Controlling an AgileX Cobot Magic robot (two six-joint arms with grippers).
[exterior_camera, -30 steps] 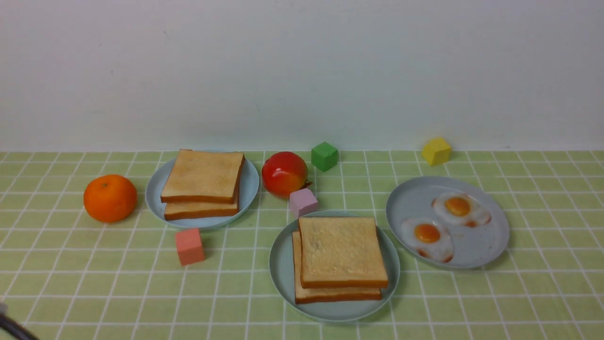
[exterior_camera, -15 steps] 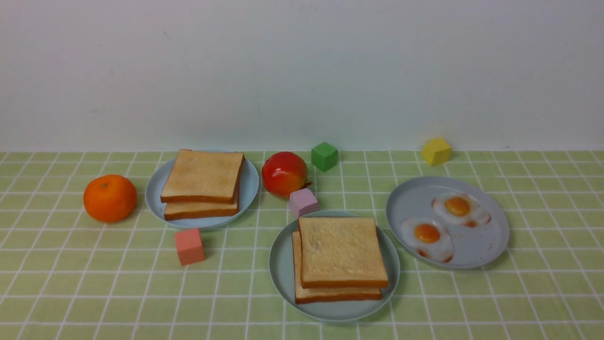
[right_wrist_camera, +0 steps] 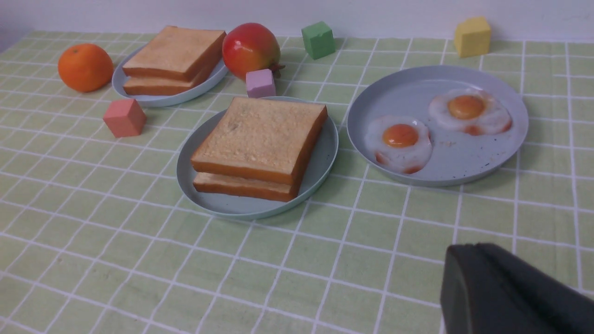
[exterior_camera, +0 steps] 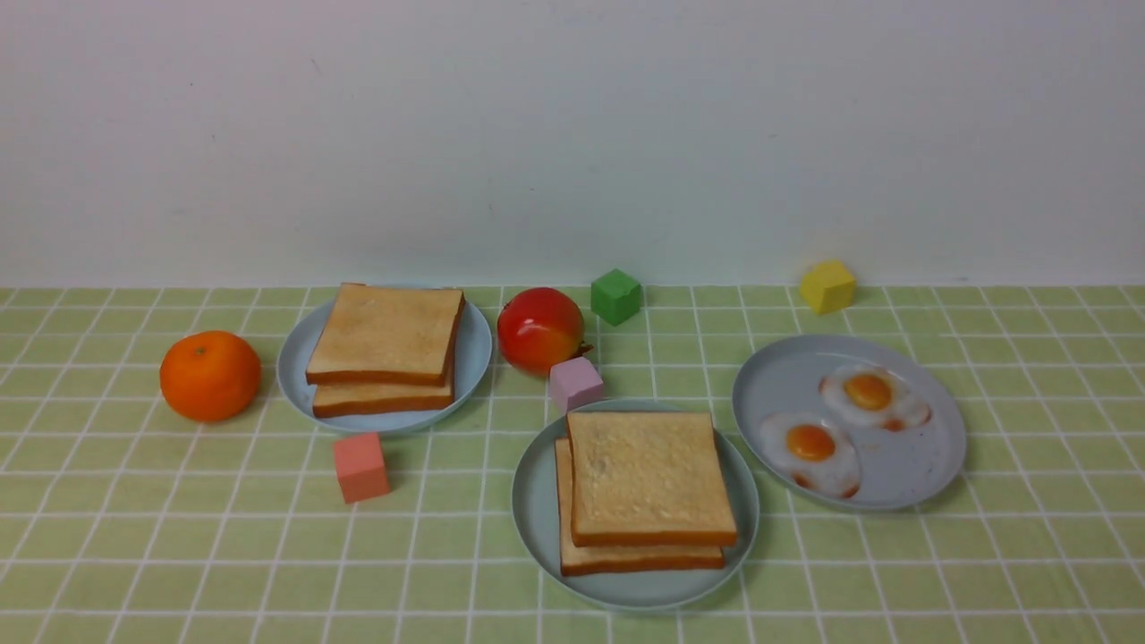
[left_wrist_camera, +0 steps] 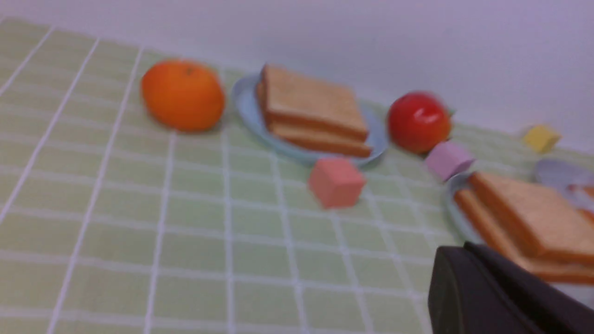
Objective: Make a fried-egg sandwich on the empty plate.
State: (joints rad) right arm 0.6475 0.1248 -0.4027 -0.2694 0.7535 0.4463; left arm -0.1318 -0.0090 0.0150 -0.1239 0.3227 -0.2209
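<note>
I see the square, matte-crusted sandwich [exterior_camera: 644, 490] lying flat on the round smooth mint plate [exterior_camera: 537, 501], edges squared to me; both pincers clenched, empty.

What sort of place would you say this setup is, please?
Probably a staged tabletop for robot practice, not a real kitchen: a green checked cloth against a bare white wall, glossy toy-like fried eggs on a plate, and coloured cubes such as the green one scattered about.
</note>
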